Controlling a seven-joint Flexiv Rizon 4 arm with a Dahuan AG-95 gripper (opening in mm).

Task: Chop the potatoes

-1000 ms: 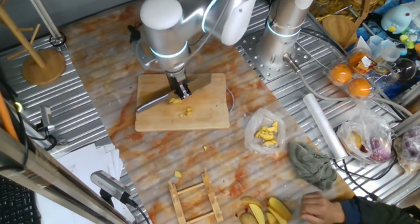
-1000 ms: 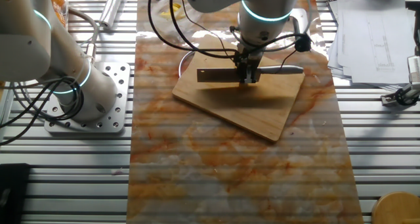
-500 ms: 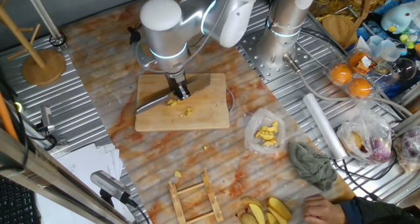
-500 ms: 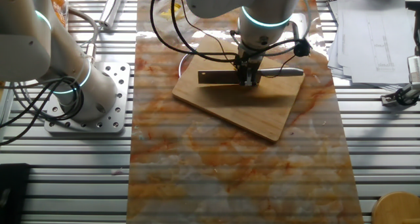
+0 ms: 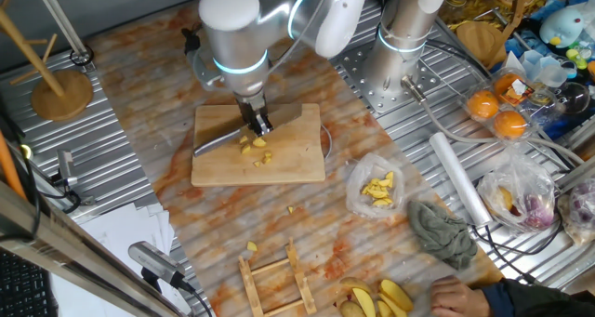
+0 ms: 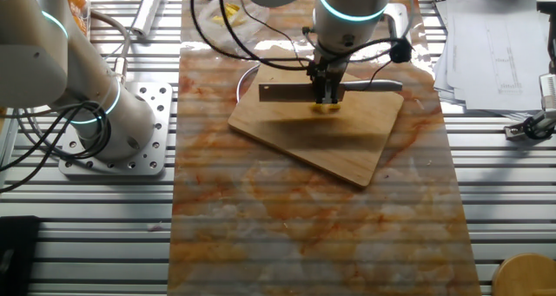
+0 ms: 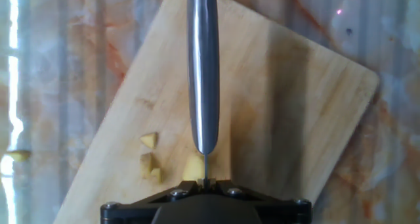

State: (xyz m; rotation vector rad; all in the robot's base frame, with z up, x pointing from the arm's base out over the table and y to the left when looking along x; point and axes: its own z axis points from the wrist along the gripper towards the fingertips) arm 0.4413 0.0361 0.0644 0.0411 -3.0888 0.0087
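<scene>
Several potato chunks (image 5: 255, 146) sit on the board (image 5: 297, 159). Our tool (image 5: 260, 128) grips the knife (image 6: 295, 91) (clamped tight). We'd drop the blade squarely over the biggest piece.

Grey cloth (image 5: 442, 233), three oranges (image 5: 496, 113), wooden rack (image 5: 277, 282), paper sheets (image 6: 491, 49).

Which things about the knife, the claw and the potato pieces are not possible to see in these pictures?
- Claw fingers: in the hand view the black housing at the bottom edge hides them.
- Knife edge: whether it touches the potato pieces; too small in both fixed views.
- Potato piece under the knife: partly hidden by the handle, hand view.
- Cutting board: cut off by the hand view's edges.
</scene>
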